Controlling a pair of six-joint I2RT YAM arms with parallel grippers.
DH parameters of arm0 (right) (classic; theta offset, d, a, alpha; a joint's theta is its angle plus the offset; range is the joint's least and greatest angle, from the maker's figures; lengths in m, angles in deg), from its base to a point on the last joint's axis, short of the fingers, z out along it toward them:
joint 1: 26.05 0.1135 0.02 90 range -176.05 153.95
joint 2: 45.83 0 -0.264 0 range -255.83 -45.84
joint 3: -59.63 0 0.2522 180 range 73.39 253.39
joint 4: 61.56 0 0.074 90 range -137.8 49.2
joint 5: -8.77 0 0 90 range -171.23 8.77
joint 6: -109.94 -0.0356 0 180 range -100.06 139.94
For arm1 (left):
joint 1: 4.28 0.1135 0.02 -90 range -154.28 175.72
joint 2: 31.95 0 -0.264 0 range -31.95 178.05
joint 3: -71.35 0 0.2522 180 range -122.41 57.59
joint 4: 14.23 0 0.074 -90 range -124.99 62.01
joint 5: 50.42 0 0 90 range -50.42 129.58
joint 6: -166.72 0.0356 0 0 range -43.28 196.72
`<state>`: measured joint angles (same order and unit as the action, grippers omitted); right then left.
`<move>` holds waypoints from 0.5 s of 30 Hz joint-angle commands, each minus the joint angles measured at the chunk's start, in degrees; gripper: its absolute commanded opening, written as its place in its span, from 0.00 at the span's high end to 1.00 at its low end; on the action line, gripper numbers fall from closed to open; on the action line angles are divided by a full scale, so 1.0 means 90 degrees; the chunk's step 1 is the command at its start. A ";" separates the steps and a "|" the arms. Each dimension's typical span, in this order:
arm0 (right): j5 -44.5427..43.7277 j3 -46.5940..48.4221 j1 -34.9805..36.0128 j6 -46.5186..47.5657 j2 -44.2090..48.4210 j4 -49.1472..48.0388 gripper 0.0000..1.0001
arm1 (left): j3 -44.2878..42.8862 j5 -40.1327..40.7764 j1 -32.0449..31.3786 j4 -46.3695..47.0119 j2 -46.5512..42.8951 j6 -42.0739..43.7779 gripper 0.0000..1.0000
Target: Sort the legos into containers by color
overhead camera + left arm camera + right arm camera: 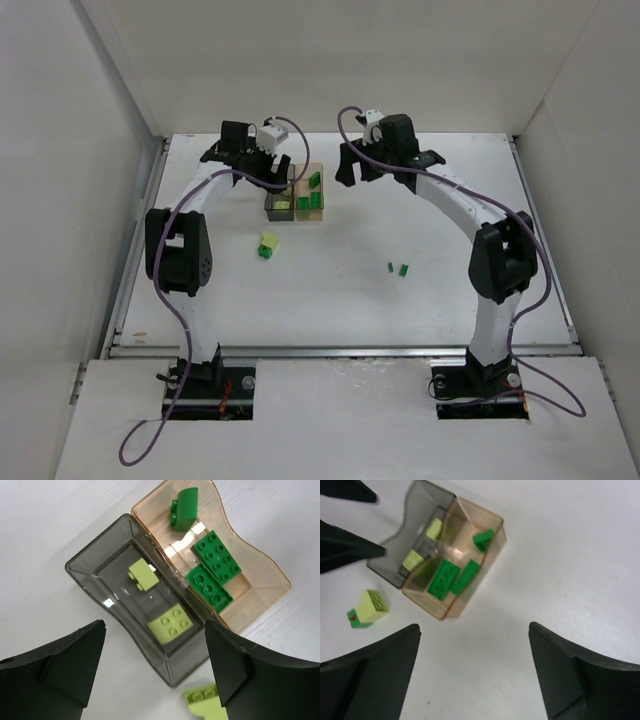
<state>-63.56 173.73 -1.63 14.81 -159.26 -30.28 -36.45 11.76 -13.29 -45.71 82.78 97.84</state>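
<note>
Legos [170, 625] lie in 2 containers [87, 580] — left, right jaws wide apart, empty.

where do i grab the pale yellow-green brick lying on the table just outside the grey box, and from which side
Come straight down with the left pincer, the nearer one, and close on the two flat side walls of the pale yellow-green plastic brick. Its studs face sideways, but those walls are free. A small dark green brick touches one end; avoid that end.
</note>
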 commanded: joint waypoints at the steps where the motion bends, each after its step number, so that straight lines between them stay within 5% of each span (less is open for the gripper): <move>1: -0.0829 -0.0452 0.0011 0.0188 0.0813 0.0502 0.06 | 0.0242 -0.0044 -0.0053 -0.0042 -0.1300 0.0550 0.22; 2: -0.1034 -0.0619 0.0011 0.0189 0.0961 0.0640 0.00 | 0.0389 0.0101 -0.0130 -0.0043 -0.1506 0.0727 0.22; 9: -0.2803 -0.3118 -0.0048 -0.0669 0.2494 0.1187 0.00 | 0.2448 0.1612 -0.0560 0.0365 -0.3489 0.2535 0.21; 12: -0.2716 -0.4124 -0.0203 -0.1468 0.3127 0.1130 0.00 | 0.3151 0.2538 -0.0561 0.1613 -0.4133 0.1934 0.00; 15: -0.2560 -0.5043 -0.0263 -0.2055 0.3704 0.0751 0.00 | 0.3272 0.3469 -0.0502 0.2486 -0.4301 -0.0360 0.00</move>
<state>-85.07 132.55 -3.31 4.49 -130.61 -21.32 -8.15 31.41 -18.71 -34.45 44.91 108.07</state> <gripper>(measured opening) 0.998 0.997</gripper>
